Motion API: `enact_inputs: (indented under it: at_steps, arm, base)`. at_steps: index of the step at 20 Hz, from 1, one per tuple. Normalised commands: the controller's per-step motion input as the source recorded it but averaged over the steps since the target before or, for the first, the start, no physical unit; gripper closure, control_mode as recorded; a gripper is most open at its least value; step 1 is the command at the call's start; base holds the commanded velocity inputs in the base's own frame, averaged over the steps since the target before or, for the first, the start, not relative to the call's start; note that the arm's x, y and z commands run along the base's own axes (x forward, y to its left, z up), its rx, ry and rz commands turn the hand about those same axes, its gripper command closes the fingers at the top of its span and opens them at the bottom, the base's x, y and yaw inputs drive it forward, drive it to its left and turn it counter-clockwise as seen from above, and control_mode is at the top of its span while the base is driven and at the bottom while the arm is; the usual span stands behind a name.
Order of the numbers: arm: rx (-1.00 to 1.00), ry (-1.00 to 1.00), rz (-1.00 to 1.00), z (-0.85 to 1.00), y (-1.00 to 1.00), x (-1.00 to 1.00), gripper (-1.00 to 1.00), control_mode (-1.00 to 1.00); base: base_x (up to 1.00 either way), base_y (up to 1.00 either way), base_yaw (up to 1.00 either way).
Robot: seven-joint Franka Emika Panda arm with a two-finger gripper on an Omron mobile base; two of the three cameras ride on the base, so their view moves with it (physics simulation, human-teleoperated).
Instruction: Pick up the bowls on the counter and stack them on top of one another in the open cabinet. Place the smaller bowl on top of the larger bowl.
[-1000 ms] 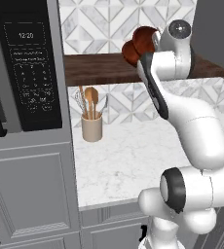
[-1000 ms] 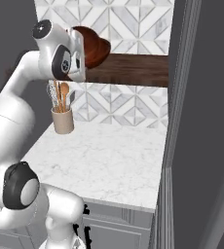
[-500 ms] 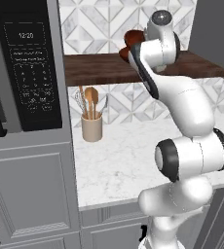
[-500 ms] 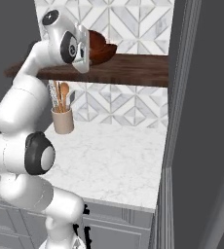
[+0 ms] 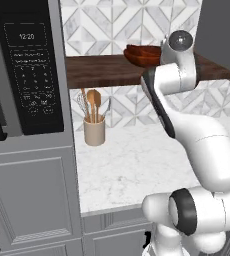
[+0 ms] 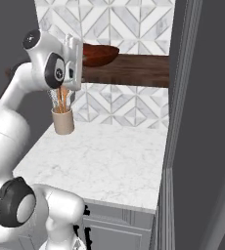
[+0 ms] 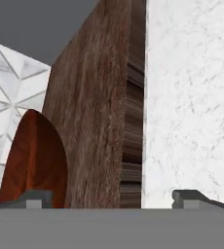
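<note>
A glossy reddish-brown wooden bowl (image 5: pixel 141 54) lies level on the dark brown shelf board (image 5: pixel 102 71) of the open cabinet. It also shows as the bowl (image 6: pixel 100 53) and the bowl (image 7: pixel 33 158). I cannot tell whether it is one bowl or two stacked. My gripper (image 7: pixel 111 197) stands open right beside it, and its left fingertip (image 7: pixel 33 197) is in front of the bowl's rim. The shelf board's edge (image 7: pixel 131 126) lies between the fingers. Below is the white marble counter (image 5: pixel 137 160), with no bowl showing on it.
A beige utensil cup (image 5: pixel 94 131) with wooden spoons stands at the counter's back left. A black microwave (image 5: pixel 29 65) sits in the tall grey unit at the left. A grey side panel (image 6: pixel 175 97) bounds the counter on the right. Patterned tiles cover the back wall.
The hand has swung right along the shelf and turned. The bowl, earlier tilted up at the hand, now lies flat on the shelf board.
</note>
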Motion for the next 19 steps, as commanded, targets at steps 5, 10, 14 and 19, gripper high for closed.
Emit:
enact_inputs:
  at_steps: [5,10,14,19]
  arm:
    - [0.0,-0.07,-0.03,-1.0,-0.32,-1.0,-1.0,-1.0]
    - [0.0,-0.11,-0.01,-1.0,-0.34,-1.0,-1.0,-1.0]
    - [0.1,-0.07,-0.12,-0.48,-0.35,-0.67,-1.0,-1.0]
    - [0.0,0.0,0.0,0.0,0.0,0.0,-1.0,-1.0]
  base:
    - [0.0,0.0,0.0]
    - [0.0,0.0,0.0]
    - [0.0,0.0,0.0]
    - [0.0,0.0,0.0]
